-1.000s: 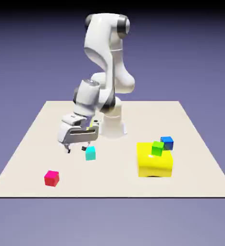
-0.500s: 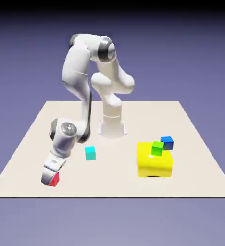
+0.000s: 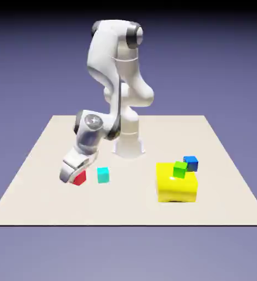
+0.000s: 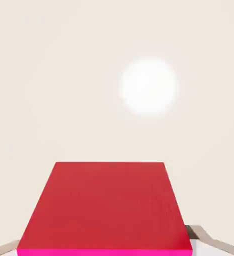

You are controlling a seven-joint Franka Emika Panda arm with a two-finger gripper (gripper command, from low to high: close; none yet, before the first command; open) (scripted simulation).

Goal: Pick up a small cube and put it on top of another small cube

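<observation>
My gripper (image 3: 76, 175) is shut on the small red-pink cube (image 3: 79, 178), which hangs tilted a little above the table at the exterior view's left. In the hand view the red-pink cube (image 4: 105, 205) fills the lower half between the grey fingertips (image 4: 201, 235), hiding most of them. A cyan cube (image 3: 103, 175) rests on the table just to the right of the held cube, apart from it.
A large yellow block (image 3: 177, 184) sits at the exterior view's right with a green cube (image 3: 180, 169) on it and a blue cube (image 3: 191, 163) just behind. The robot's base (image 3: 129, 145) stands behind the cyan cube. The beige table (image 3: 37, 197) shows bare in the hand view.
The gripper came down at the front left, shut on the red-pink cube, then lifted it and carried it back and rightward toward the cyan cube.
</observation>
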